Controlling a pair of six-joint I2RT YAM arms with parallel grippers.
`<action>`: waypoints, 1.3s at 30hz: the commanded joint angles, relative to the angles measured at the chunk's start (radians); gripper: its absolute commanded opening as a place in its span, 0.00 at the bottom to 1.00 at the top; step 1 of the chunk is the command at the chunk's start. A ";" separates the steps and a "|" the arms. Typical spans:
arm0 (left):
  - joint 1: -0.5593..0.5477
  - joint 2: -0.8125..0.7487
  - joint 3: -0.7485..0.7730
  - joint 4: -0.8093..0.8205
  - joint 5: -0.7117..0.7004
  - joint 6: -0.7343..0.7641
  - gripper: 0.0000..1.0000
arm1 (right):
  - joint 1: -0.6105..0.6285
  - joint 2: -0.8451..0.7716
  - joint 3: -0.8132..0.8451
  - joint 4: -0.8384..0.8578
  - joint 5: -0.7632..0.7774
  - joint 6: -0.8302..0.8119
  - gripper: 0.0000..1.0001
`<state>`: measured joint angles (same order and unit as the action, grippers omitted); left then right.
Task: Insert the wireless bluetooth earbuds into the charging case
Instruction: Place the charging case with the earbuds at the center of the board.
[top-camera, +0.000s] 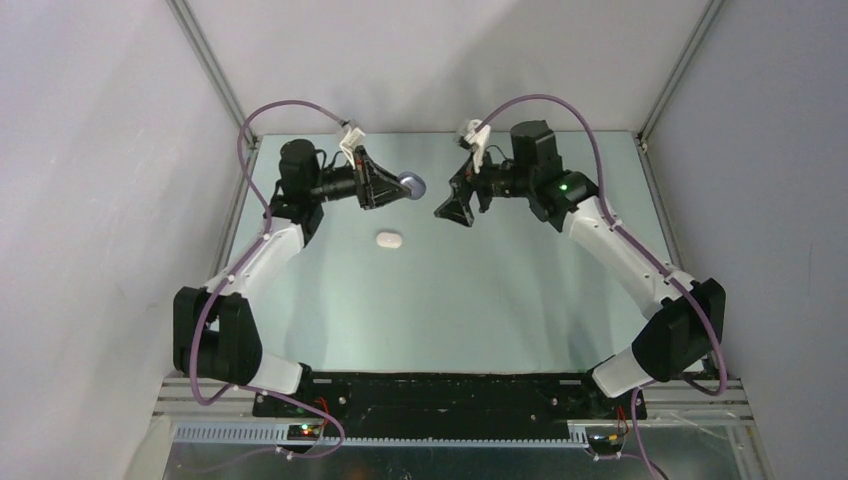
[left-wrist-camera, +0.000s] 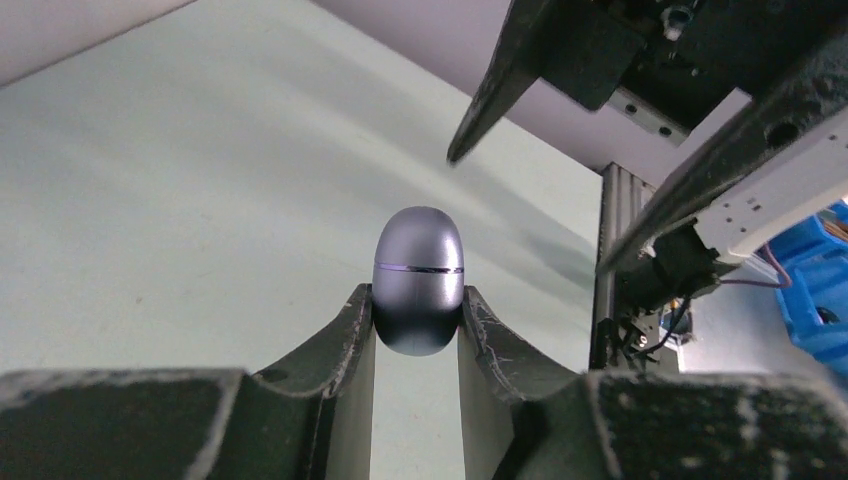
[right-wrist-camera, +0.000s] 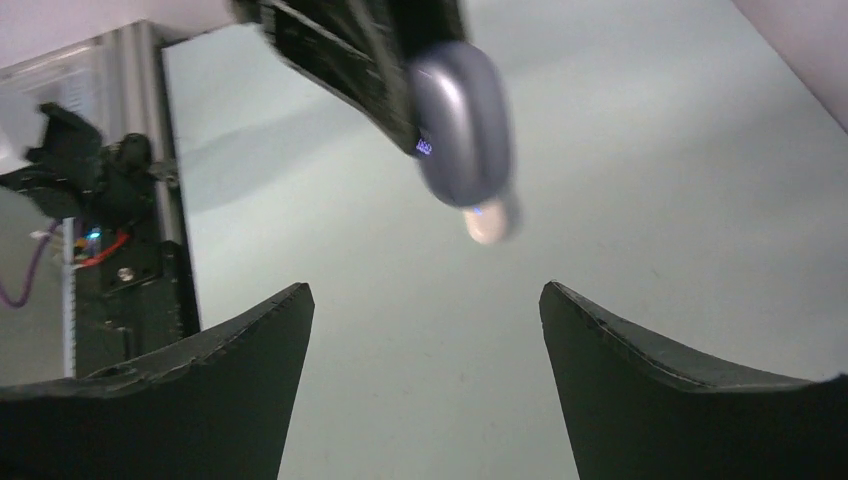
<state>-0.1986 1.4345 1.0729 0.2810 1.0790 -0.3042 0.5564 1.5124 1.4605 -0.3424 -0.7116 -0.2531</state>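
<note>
Toward the far edge of the worktop (top-camera: 480, 300), a little left of its middle, the left gripper (left-wrist-camera: 415, 292) is pinching a purple charging case (left-wrist-camera: 419, 250). The case is a smooth, egg-shaped shell. Its lower half sits between the two dark fingertips and its rounded top sticks out past them. A thin bright seam runs around its middle and the two halves look closed on each other. No buds show anywhere, and I cannot tell whether any are inside. From above, the case appears lifted clear of the worktop's surface, pointing across toward the other arm.

The right gripper (right-wrist-camera: 424, 290) faces it from the right, also near the far edge. Its fingers are spread wide with nothing between them. In its own wrist view the purple case hangs ahead of the gap and above it, not touching either finger. From overhead, the two grippers are near each other but apart, with a clear stretch of green surface between them.

A second case, the white case (top-camera: 389, 240), lies flat on the worktop. It is nearer to the arms' bases than the purple one and left of centre, just beyond the left gripper's reach line. It lies free of both arms, and in the right wrist view it shows only as a pale blur behind the purple shell.
</note>
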 joint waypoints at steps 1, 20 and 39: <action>0.004 0.002 -0.035 -0.122 -0.111 0.074 0.05 | -0.097 -0.072 -0.026 -0.034 0.118 0.054 0.92; -0.257 0.501 0.171 -0.597 -0.078 0.461 0.22 | -0.355 -0.236 -0.236 -0.161 0.141 0.118 0.99; -0.099 0.445 0.554 -0.906 -0.406 0.662 1.00 | -0.418 -0.218 -0.223 -0.097 0.397 0.186 0.99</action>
<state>-0.3561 2.0277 1.5002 -0.5858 0.7681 0.2890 0.1364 1.3029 1.2243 -0.5205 -0.4610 -0.0963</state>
